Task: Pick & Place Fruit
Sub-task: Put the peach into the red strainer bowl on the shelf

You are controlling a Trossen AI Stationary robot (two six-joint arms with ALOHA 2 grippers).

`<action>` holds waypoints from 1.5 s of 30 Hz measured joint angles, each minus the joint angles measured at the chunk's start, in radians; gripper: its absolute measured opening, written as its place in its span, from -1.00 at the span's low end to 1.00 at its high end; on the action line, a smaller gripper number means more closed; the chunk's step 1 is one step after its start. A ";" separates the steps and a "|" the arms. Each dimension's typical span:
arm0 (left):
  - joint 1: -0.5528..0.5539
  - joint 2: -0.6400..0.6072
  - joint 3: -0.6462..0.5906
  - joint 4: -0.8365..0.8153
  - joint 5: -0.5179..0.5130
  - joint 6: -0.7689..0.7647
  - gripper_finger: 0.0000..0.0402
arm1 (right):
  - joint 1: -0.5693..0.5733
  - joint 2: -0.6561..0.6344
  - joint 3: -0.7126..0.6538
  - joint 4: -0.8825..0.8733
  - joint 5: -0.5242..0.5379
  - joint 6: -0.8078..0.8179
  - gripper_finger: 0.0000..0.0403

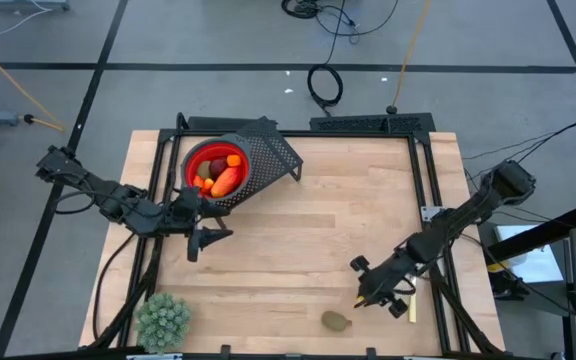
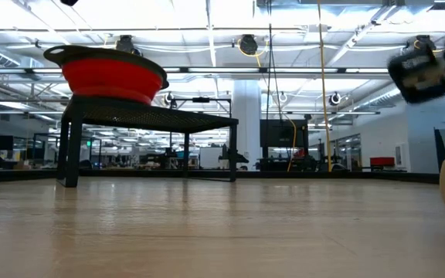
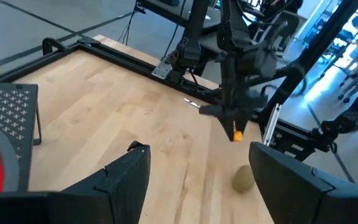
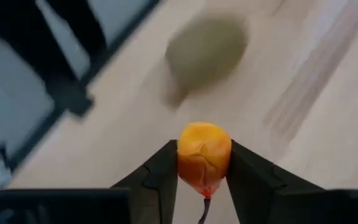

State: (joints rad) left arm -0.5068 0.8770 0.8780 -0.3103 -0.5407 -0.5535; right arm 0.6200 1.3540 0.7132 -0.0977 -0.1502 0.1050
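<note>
My right gripper (image 1: 361, 299) hangs over the table's near right part, shut on a small orange fruit (image 4: 204, 154), which also shows as a small orange bit (image 3: 237, 135) in the left wrist view. A brownish-green oval fruit (image 1: 336, 321) lies on the wood just beyond the gripper, near the front edge. A red bowl (image 1: 217, 166) with several orange and dark red fruit pieces stands on a black perforated stand (image 1: 268, 152) at the far left. My left gripper (image 1: 211, 236) waits open, in the air beside the bowl. My right gripper pinches the small orange fruit by its two sides (image 4: 185, 155) between its fingertips (image 4: 160, 171). The fingers slant downward toward the table's near edge. The fruit is lifted clear of the table, seen as an orange bit below the fingers (image 3: 237, 135).
A pale green spiky plant (image 1: 162, 320) sits at the near left corner. A black metal frame (image 1: 423, 175) borders the wooden table (image 1: 308, 230). Bare wood stretches between the bowl stand and my right gripper.
</note>
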 joint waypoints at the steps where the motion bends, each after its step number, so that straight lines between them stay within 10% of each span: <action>1: 0.000 0.000 0.000 0.000 0.000 -0.009 0.36 | -0.003 -0.024 0.000 0.016 0.022 0.014 -0.45; 11: 0.000 0.011 0.000 0.055 -0.003 -0.066 0.36 | -0.053 -0.230 0.000 0.232 0.349 0.032 -0.44; 26: 0.034 0.274 0.014 0.448 -0.084 -0.026 0.36 | -0.155 -0.278 0.000 0.512 0.626 -0.479 -0.46; 45: 0.157 0.672 0.537 0.111 -0.188 -0.036 0.36 | -0.189 -0.277 0.000 0.539 0.999 -0.976 -0.43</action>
State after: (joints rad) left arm -0.3493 1.5492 1.4147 -0.1998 -0.7284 -0.5896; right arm 0.4309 1.0766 0.7132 0.4415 0.8489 -0.8714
